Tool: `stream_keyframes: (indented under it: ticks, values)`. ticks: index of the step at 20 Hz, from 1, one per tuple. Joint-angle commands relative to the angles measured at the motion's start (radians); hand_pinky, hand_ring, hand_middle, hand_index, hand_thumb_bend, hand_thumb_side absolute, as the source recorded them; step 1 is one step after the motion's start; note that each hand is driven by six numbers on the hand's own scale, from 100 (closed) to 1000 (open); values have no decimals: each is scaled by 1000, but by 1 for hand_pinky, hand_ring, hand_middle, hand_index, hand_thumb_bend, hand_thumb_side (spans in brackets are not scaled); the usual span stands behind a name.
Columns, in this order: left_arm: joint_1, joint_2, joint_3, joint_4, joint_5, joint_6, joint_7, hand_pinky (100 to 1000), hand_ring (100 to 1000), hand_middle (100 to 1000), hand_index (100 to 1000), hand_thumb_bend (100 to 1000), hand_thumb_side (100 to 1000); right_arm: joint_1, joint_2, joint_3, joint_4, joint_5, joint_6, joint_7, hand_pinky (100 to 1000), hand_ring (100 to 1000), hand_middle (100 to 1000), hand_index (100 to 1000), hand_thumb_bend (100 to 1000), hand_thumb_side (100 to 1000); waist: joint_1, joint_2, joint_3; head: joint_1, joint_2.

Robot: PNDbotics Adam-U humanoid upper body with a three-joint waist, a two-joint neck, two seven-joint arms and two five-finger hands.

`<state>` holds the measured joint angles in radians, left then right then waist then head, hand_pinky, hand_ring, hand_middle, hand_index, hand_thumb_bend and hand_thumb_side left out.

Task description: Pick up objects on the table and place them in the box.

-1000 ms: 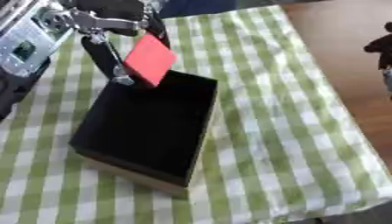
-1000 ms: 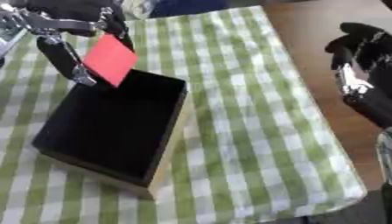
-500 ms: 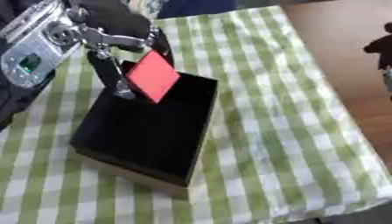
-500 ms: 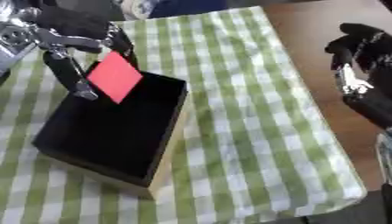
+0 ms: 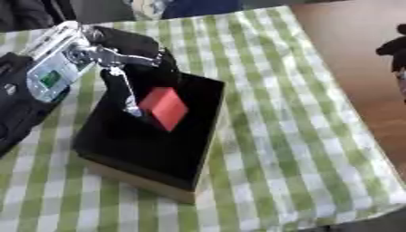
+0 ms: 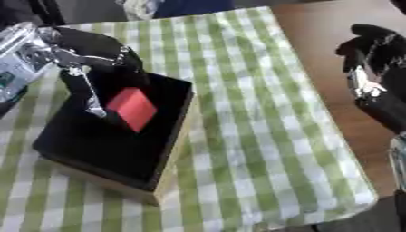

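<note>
A red block [image 5: 164, 108] hangs tilted on one corner inside the opening of the black box [image 5: 205, 149], which has tan outer walls. My left hand [image 5: 95, 52] reaches in from the upper left. Its fingers are curled down over the box's far end, and one thin silver finger [image 5: 127, 95] lies against the block's left edge, pinching it. Whether the block touches the box floor is not visible. My right hand [image 6: 371, 63] stays idle at the right edge, off the cloth, fingers relaxed and pointing up.
The box stands on a green and white checked cloth [image 5: 285, 136] that covers the table. Bare brown surface [image 5: 357, 41] lies to the right of the cloth. Dark clothing and a blue shape [image 5: 198, 7] show past the far edge.
My left hand has come down and forward with the red block, from above the box's far rim into its opening. My right hand has stayed where it was.
</note>
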<state>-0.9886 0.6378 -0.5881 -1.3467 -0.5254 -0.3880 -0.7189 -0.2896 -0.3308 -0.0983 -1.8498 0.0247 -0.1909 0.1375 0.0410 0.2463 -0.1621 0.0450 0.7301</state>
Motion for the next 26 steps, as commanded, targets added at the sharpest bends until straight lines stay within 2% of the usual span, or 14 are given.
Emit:
stream_keyframes:
  ticks: [1,7,13,19,26]
  values:
    - [-10,3,6,19,-29,-210,-188,819,752,727,858,713,310,-8,-11,-4,-10,-1,0,0,845,709,626,824,100,414,-4,-14,-1,0,6]
    - [-5,9,31,12,-30,-217,-188,850,790,786,886,774,365,-7,-10,-6,-8,-1,0,-1,845,709,626,824,100,419,-6,-12,3,0,6]
    - [-5,18,98,-26,-42,-156,-175,895,870,868,933,828,465,-6,-9,-8,-7,-1,0,-2,845,709,626,824,100,423,-9,-12,11,-2,4]
    - [14,37,157,-74,-81,-84,-48,882,854,859,929,835,520,-6,-7,-9,-5,-1,0,-4,846,709,625,824,100,427,-13,-11,15,-4,2]
    - [77,111,261,-221,12,-20,16,855,811,817,911,787,486,-5,-6,-12,-3,-1,1,-6,846,709,625,824,100,433,-16,-10,27,-4,1]
